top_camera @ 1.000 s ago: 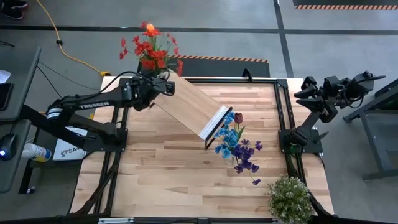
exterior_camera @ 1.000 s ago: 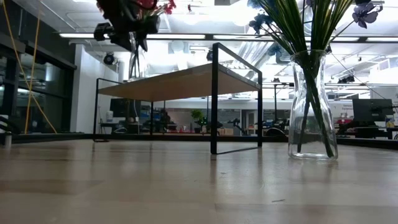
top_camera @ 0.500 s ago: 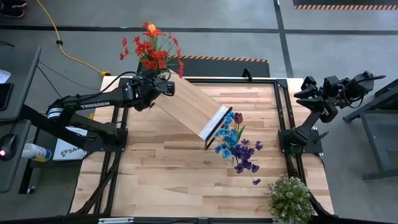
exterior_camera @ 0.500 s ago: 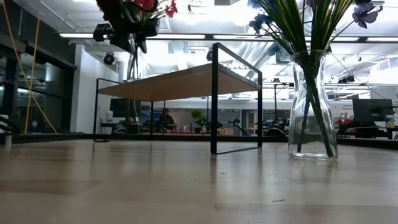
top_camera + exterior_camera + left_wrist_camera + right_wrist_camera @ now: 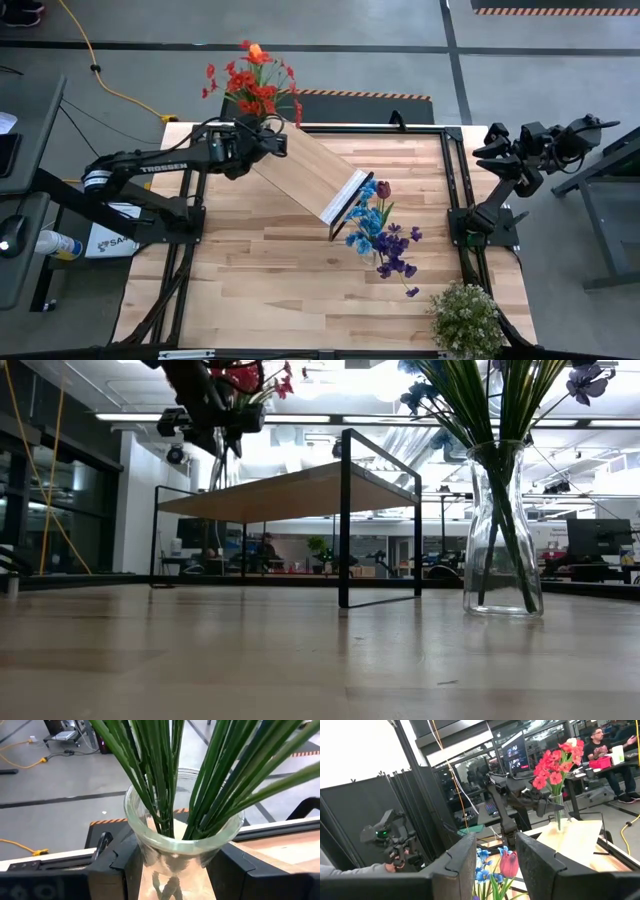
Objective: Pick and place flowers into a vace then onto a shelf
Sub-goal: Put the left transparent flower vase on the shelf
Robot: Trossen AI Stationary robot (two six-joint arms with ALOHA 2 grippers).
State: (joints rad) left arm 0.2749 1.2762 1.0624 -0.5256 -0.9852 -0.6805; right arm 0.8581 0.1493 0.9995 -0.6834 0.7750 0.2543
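Observation:
My left gripper (image 5: 252,148) is shut on a clear glass vase (image 5: 180,845) that holds red and orange flowers (image 5: 255,82) on green stems (image 5: 165,775). It stands over the far left end of the shelf (image 5: 305,172), a light wooden board on black frame ends (image 5: 345,520). A second clear vase (image 5: 503,530) with blue, purple and dark red flowers (image 5: 380,230) stands on its base on the table, right of the shelf. My right gripper (image 5: 495,865) is open and empty, off the table's right edge (image 5: 530,150). My left gripper pinches the vase's neck (image 5: 150,855), just below the rim, between its two fingers (image 5: 117,865), one on each side. The fingers come in level, from the table's near side. The vase stands upright over the shelf's top (image 5: 222,460); whether its base touches the board, I cannot tell.
A bushy pale green-white plant (image 5: 465,318) stands at the table's near right corner. The black table frame (image 5: 455,190) runs along the right and far edges. Bare tabletop (image 5: 260,280) lies near and left of the shelf. A person sits in the room behind (image 5: 600,742).
My left gripper has carried the vase of red flowers a little toward the table's right edge, farther over the shelf's far left end, and slightly down. The vase has stayed upright.

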